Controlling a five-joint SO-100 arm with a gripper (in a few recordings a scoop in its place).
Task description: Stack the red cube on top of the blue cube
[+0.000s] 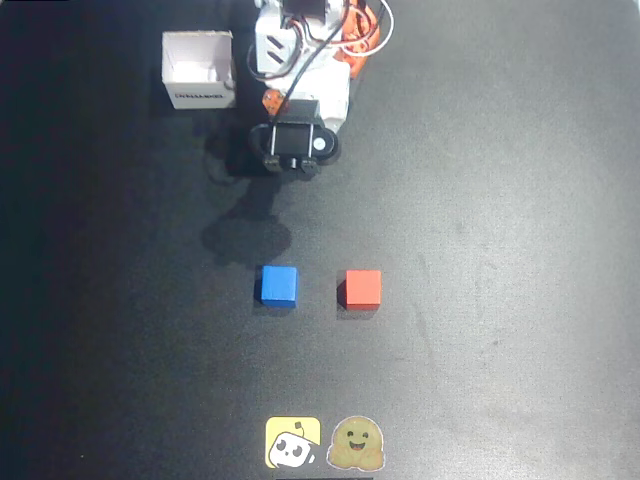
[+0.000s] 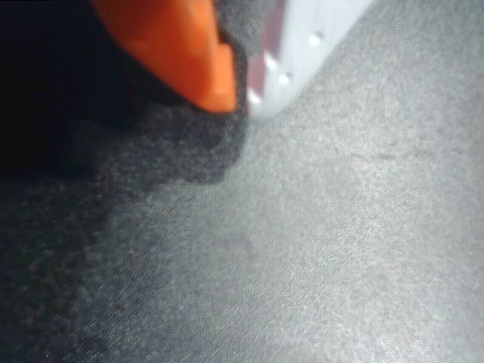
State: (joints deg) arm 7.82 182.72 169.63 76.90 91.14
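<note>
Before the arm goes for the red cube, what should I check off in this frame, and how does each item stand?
1. Red cube free on the mat, nothing on it: ok.
2. Blue cube top bare for stacking: ok.
3. Cubes apart, room for jaws between them: ok.
4. Gripper holding nothing: ok; orange and white fingers nearly touch, with nothing between them.
5. White box away from the cubes: ok.
6. Stickers clear of cubes: ok.

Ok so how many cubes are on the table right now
2. The blue cube sits left of the red cube in the overhead view, apart, mid-table. Neither is stacked.
</note>
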